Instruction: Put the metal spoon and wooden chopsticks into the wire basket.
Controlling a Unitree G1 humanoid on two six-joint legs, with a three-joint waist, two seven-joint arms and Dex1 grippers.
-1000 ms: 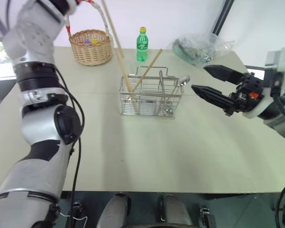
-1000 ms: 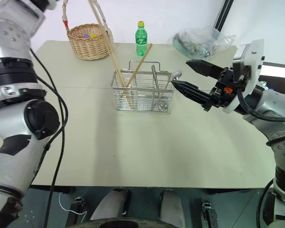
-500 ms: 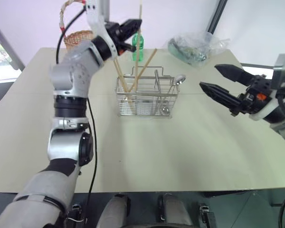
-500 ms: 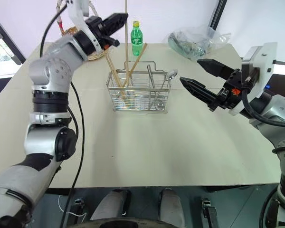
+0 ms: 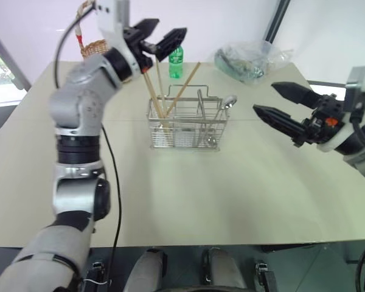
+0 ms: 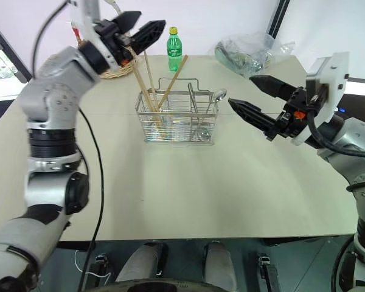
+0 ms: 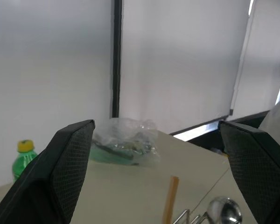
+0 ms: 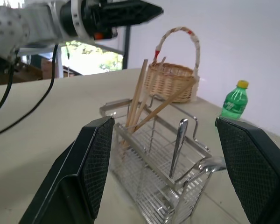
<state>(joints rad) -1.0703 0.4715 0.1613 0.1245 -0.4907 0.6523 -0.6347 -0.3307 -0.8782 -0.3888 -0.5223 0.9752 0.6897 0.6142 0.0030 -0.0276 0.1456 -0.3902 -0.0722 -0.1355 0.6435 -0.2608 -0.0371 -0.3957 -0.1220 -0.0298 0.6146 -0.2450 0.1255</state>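
The task looks done: the chopsticks (image 5: 160,91) and spoon (image 5: 226,106) stand in the wire basket (image 5: 185,125) at table centre, left gripper (image 5: 160,38) at eleven o'clock and right gripper (image 5: 274,101) at three o'clock both gaping, empty.

chopsticks (image 5: 161,91) in wire basket (image 5: 185,131) left side, spoon (image 5: 224,112) right, wicker basket (image 5: 96,47) behind-left

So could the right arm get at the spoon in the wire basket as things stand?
Probably yes: the right claw is open, empty and apart from the basket; the spoon leans at the basket's near end, with bare table between.
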